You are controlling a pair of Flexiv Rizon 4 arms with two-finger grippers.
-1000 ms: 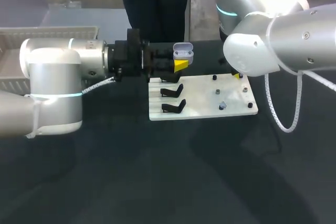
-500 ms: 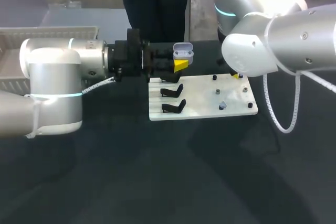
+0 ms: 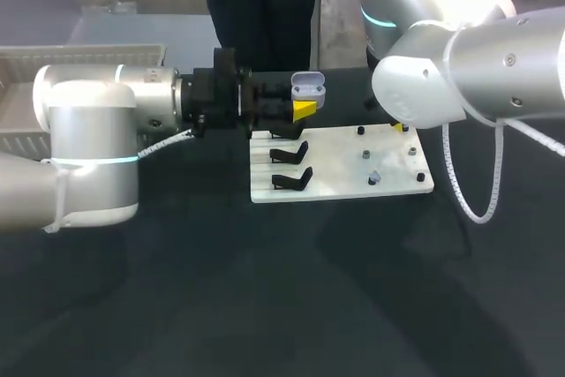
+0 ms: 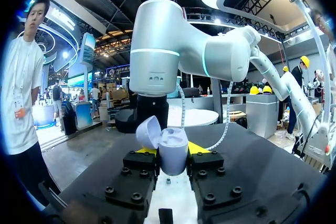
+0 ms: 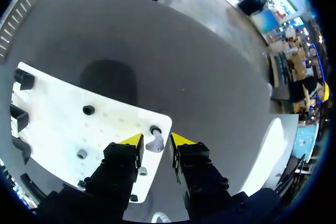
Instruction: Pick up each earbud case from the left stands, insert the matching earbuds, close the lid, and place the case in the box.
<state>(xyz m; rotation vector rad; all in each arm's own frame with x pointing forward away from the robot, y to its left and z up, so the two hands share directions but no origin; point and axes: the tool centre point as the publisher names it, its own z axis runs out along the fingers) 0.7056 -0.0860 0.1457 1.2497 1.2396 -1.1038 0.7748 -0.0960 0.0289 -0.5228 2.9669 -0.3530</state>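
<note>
The earbud case [image 4: 173, 157], lid open, is pinched in the left gripper's [image 4: 172, 149] fingers above the counter [image 3: 265, 289]. The right gripper's [image 5: 156, 140] fingers are spread around an earbud [image 5: 155, 144]. Insertion, closing and boxing are judged outstanding.

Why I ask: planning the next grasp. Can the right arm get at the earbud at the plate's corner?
Probably yes. The right gripper is open with the earbud between its tips at the plate's corner; nothing blocks it. The left gripper, shut on the case, is across the plate.
</note>
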